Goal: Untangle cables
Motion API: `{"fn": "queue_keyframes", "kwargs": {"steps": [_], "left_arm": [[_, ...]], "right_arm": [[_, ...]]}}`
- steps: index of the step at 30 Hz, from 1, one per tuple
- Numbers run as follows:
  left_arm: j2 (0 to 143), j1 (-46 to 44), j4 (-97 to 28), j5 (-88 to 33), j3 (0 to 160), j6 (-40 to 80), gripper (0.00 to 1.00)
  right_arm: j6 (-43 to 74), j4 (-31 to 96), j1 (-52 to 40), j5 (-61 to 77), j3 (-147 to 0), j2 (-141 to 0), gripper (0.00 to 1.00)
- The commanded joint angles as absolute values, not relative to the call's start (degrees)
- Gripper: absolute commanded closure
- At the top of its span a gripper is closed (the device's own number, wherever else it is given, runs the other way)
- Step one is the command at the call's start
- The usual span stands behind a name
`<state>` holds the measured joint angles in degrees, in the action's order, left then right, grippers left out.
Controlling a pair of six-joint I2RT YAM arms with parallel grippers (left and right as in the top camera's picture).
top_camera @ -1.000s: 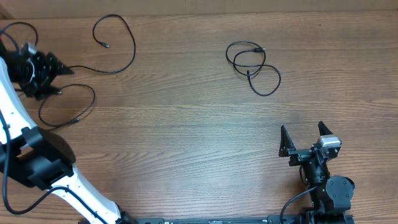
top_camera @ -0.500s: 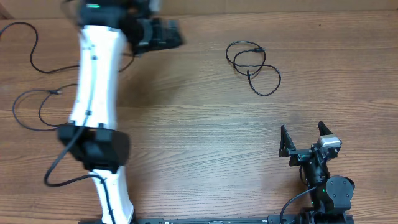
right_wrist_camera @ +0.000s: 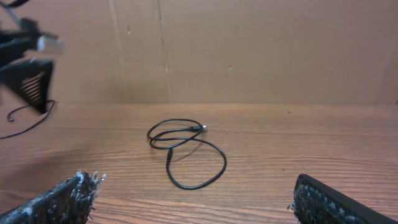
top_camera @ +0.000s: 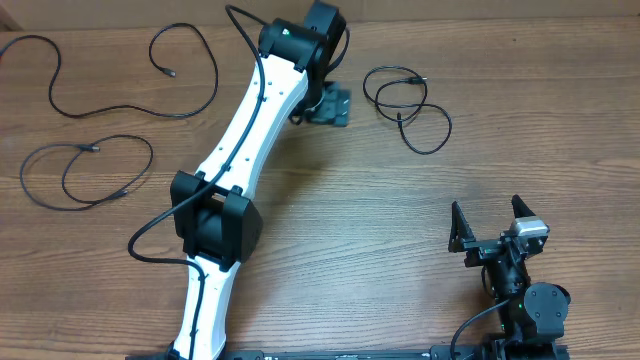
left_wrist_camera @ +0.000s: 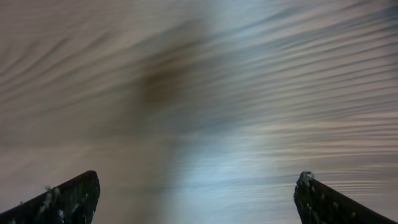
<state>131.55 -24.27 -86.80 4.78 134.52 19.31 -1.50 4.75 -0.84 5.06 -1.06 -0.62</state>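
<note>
A looped black cable (top_camera: pixel 405 105) lies at the back right of the wooden table; it also shows in the right wrist view (right_wrist_camera: pixel 186 152). My left gripper (top_camera: pixel 335 106) hovers just left of it, open and empty; its wrist view is motion-blurred wood with both fingertips wide apart (left_wrist_camera: pixel 196 196). Two more black cables lie at the far left: a long one (top_camera: pixel 150 70) at the back and a coiled one (top_camera: pixel 85 170) in front of it. My right gripper (top_camera: pixel 492 222) is open and empty near the front right (right_wrist_camera: pixel 193 199).
The white left arm (top_camera: pixel 245 150) stretches diagonally across the table's middle from the front edge. A brown cardboard wall (right_wrist_camera: pixel 249 50) stands behind the table.
The left arm has swung fast from the far left across to the table's back middle, leaving the left-side cables lying free. The right arm has not moved.
</note>
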Motion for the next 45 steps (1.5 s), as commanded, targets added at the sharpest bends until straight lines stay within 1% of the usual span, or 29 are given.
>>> {"fn": "queue_keyframes", "kwargs": {"steps": [1,4,8,12,17,19,23,28,29,35,37,38,41,43,45], "left_arm": [[131.9,-20.6,-90.9,17.5,133.8,20.0,0.00],[131.9,-16.3,-93.8,18.7,133.8,20.0,0.01],[131.9,-7.8,-96.9,17.6,133.8,22.5,0.00],[131.9,1.4,-96.9,5.1,133.5,17.5,0.01],[131.9,10.0,-96.9,1.0,130.5,13.5,0.00],[131.9,12.1,-96.9,2.0,128.0,11.5,0.00],[131.9,14.5,-94.7,9.9,121.6,10.2,0.01],[131.9,16.2,-89.3,7.8,118.3,8.7,0.00],[131.9,16.3,-87.9,7.6,117.6,8.4,0.01],[131.9,16.2,-81.3,7.7,112.6,6.6,0.17],[131.9,16.2,-79.1,8.0,110.8,6.6,0.33],[131.9,16.2,-78.1,8.3,110.0,6.6,0.36],[131.9,16.2,-75.3,10.4,107.9,6.7,0.37],[131.9,16.3,-73.4,11.7,107.0,6.9,0.50],[131.9,16.6,-72.1,12.3,106.8,6.9,0.69]], "right_arm": [[-1.8,4.5,-0.7,4.5,-0.5,-0.2,0.00],[-1.8,4.5,-0.7,4.5,-0.5,-0.2,0.00],[-1.8,4.5,-0.7,4.5,-0.5,-0.2,0.00],[-1.8,4.5,-0.7,4.5,-0.5,-0.2,0.00],[-1.8,4.5,-0.7,4.5,-0.5,-0.2,0.00],[-1.8,4.5,-0.7,4.5,-0.5,-0.2,0.00],[-1.8,4.5,-0.7,4.5,-0.5,-0.2,0.00],[-1.8,4.5,-0.7,4.5,-0.5,-0.2,0.00],[-1.8,4.5,-0.7,4.6,-0.5,-0.2,0.00],[-1.8,4.5,-0.7,4.6,-0.5,-0.2,0.00],[-1.8,4.5,-0.7,4.5,-0.5,-0.2,0.00],[-1.8,4.5,-0.7,4.5,-0.5,-0.2,0.00],[-1.8,4.5,-0.7,4.5,-0.5,-0.2,0.00],[-1.8,4.5,-0.7,4.5,-0.5,-0.2,0.00],[-1.8,4.5,-0.7,4.5,-0.5,-0.2,0.00]]}}
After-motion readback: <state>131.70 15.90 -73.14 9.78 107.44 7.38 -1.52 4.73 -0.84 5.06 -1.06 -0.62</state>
